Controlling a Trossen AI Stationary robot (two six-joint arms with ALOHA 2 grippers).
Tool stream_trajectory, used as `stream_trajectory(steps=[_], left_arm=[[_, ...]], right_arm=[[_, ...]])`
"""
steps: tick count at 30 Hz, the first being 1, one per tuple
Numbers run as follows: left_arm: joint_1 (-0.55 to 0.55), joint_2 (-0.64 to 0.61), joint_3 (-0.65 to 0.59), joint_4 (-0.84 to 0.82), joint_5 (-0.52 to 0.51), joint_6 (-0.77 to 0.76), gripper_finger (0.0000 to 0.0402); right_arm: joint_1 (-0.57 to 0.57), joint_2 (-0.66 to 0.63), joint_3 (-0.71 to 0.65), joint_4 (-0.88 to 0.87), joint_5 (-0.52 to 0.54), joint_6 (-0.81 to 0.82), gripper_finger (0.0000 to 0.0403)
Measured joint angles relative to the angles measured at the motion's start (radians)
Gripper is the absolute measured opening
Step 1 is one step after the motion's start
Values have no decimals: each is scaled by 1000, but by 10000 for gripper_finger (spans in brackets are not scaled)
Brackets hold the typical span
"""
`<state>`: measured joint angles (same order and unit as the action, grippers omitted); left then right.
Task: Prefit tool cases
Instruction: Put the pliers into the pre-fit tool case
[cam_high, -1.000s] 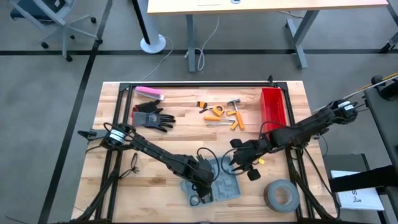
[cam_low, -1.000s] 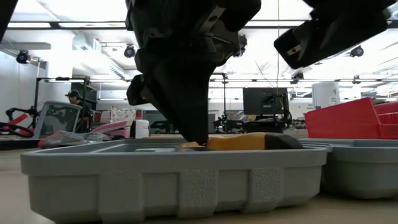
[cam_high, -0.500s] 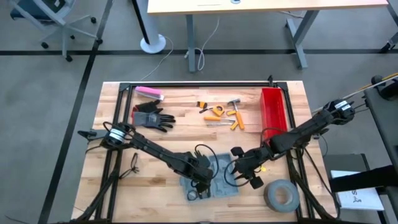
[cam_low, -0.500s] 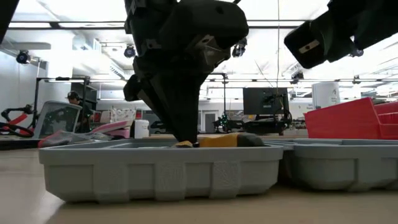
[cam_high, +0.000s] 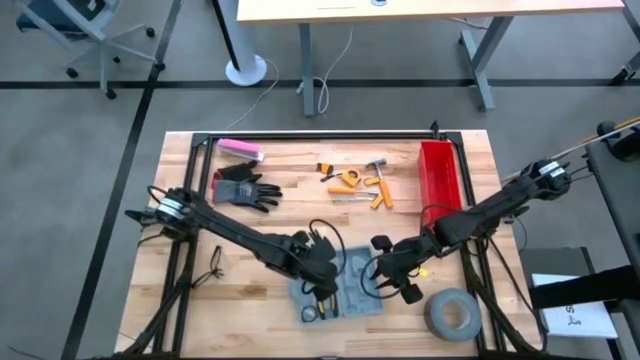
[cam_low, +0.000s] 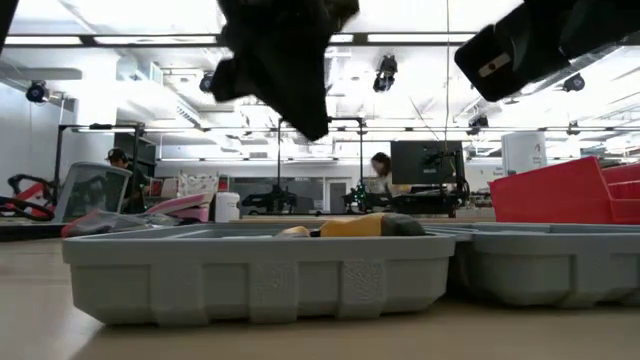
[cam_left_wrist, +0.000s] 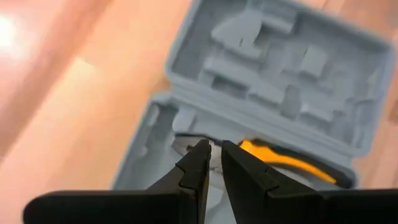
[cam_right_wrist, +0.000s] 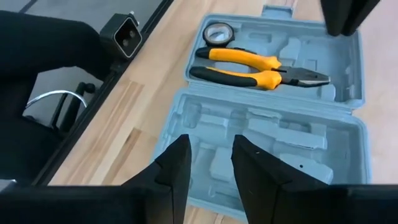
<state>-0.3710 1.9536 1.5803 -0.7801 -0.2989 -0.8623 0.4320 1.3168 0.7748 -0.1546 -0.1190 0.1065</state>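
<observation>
**Case open on counter, pliers seated**

I log: case (cam_high: 340, 288) lying open, near edge of counter (cam_high: 280, 165). Pliers (cam_right_wrist: 258, 62) and tape (cam_right_wrist: 216, 33) in one half. Left gripper (cam_left_wrist: 212, 163) above that half, jaws nearly together, empty. Right gripper (cam_right_wrist: 210, 163) over the other half, jaws apart, empty.

The wooden table (cam_high: 250, 160) stands on a grey carpeted floor (cam_high: 90, 150) crossed by dark strips. Beyond the table's far edge a light wood desk (cam_high: 420, 10) stands on grey metal legs, with a white round base (cam_high: 246, 70) and a loose white cable (cam_high: 322, 90) on the floor near it. An office chair (cam_high: 85, 30) sits off the far left corner. Seen level across the table, the room is a large open workshop under long ceiling light strips (cam_low: 420, 38) and dark fixtures (cam_low: 385, 72). A monitor (cam_low: 425, 160) stands far back, and two people, probably seated, show in the distance (cam_low: 118, 158) (cam_low: 380, 168).
</observation>
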Motion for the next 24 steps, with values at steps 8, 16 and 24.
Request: stream_trajectory(steps=[8,16,24], left_arm=[[-16,-108,1,1,-133,55,48],[-59,-221,-5,8,-268,93,48],[-114,-285,-6,151,-380,259,35]], right_arm=[[20,0,82,-55,19,-39,102],[103,0,147,-36,140,-80,95],[147,-19,184,75,172,-105,89]])
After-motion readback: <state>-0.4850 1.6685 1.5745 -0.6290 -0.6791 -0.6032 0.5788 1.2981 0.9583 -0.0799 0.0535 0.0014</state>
